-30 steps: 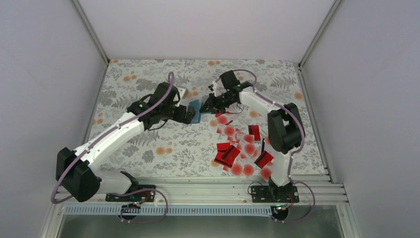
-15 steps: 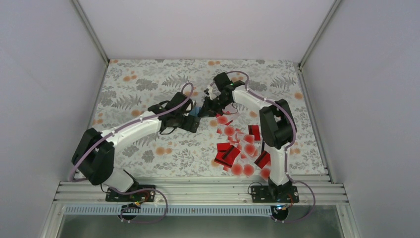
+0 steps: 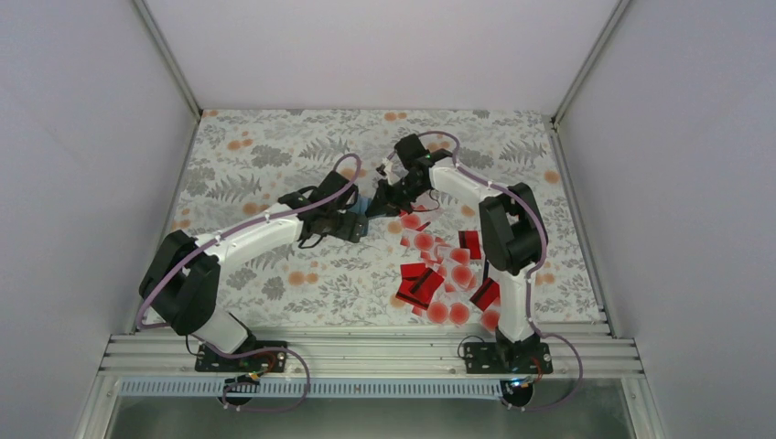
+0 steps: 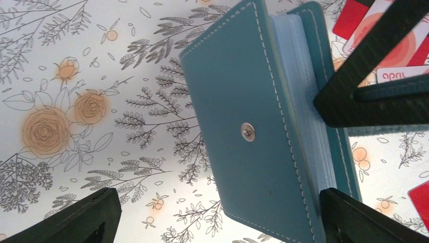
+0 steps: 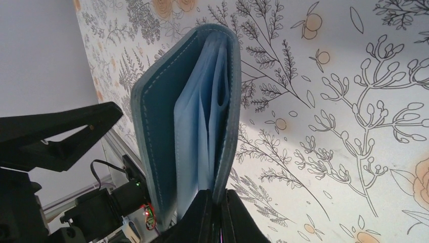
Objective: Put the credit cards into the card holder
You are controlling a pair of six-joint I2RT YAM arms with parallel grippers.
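From above, the card holder [image 3: 363, 203] is sitting mid-counter [image 3: 274, 146], wedged between the two arms. The left fingers [image 3: 355, 227] are reaching in from one side and the right fingers [image 3: 377, 206] from the other. The credit cards [image 3: 446, 274] are lying in an overlapping heap nearer the right arm's base, spreading up close to the holder. Whether either pair is closed is too small to tell here.

From the left wrist, the left fingers [image 4: 81, 215] are standing spread wide, gripping nothing. The teal card holder [image 4: 243, 101] is showing its stitched cover and centre snap [image 4: 248, 132] between them. The right fingers [image 4: 374, 71] are crossing its far cover, with a few credit cards [image 4: 399, 35] behind.

From the right wrist, the right fingers [image 5: 202, 217] are pressing together on the edge of one cover, holding the card holder [image 5: 162, 116] part-open like a book. Its pale sleeves [image 5: 202, 121] are fanning loosely, and one of the left fingers [image 5: 55, 134] is waiting beside the free cover.

The holder is looking light and limp, likely to flop or fall shut. The free cover's stitched outer edge, clear of the snap, seems the best place to grip. The cards appear thin, stiff and slick, so a raised overlapping edge should be the easiest place to take one.
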